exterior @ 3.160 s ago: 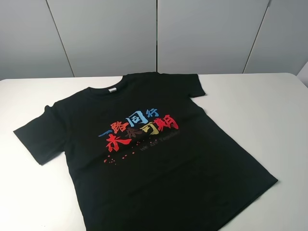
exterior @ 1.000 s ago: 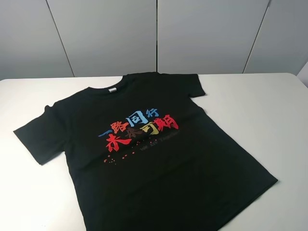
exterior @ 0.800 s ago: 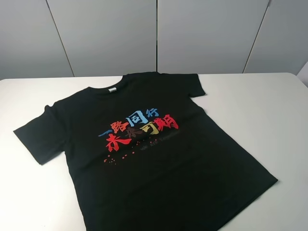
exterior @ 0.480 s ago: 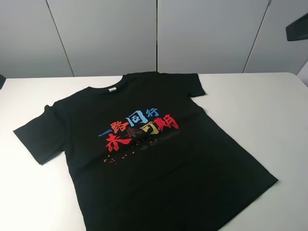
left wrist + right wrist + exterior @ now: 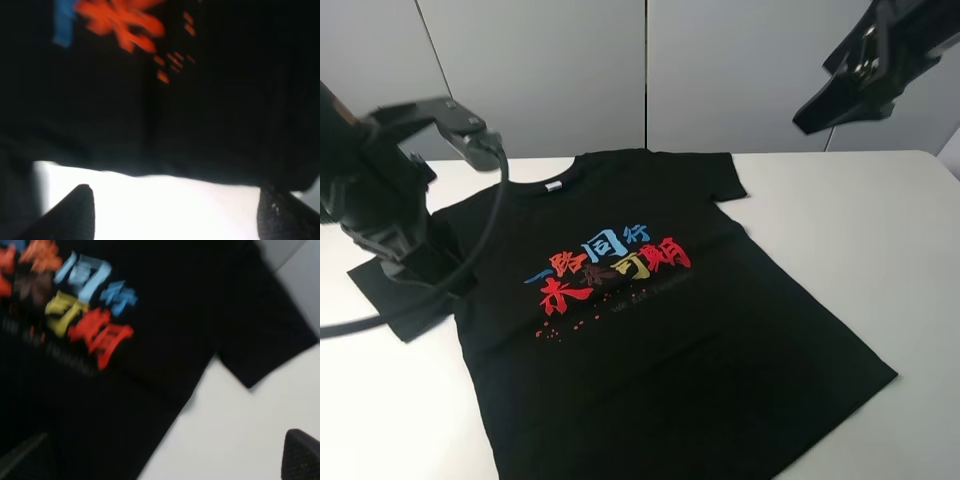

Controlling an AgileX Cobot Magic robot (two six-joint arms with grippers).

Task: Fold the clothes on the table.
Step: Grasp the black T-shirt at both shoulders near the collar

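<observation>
The black T-shirt (image 5: 650, 310) lies flat and face up on the white table (image 5: 860, 230), with its collar at the far side. Its red, blue and yellow characters (image 5: 610, 265) and white neck label (image 5: 553, 186) show. My left gripper (image 5: 415, 265) hangs over the shirt's left sleeve. In the left wrist view its gripper (image 5: 175, 220) is open and empty above the shirt (image 5: 225, 100) and the bare table (image 5: 175, 200). My right gripper (image 5: 812, 120) is high above the far right. In the right wrist view its gripper (image 5: 160, 460) is open and empty over the shirt (image 5: 175, 300).
Grey wall panels (image 5: 550, 70) stand behind the table's far edge. A black cable (image 5: 470, 270) loops from the left arm over the shirt's left shoulder. Bare white table (image 5: 235, 430) lies to the right of the shirt.
Both arms have come into view. The left came in from the left over the sleeve, the right from the upper right. The shirt has not moved.
</observation>
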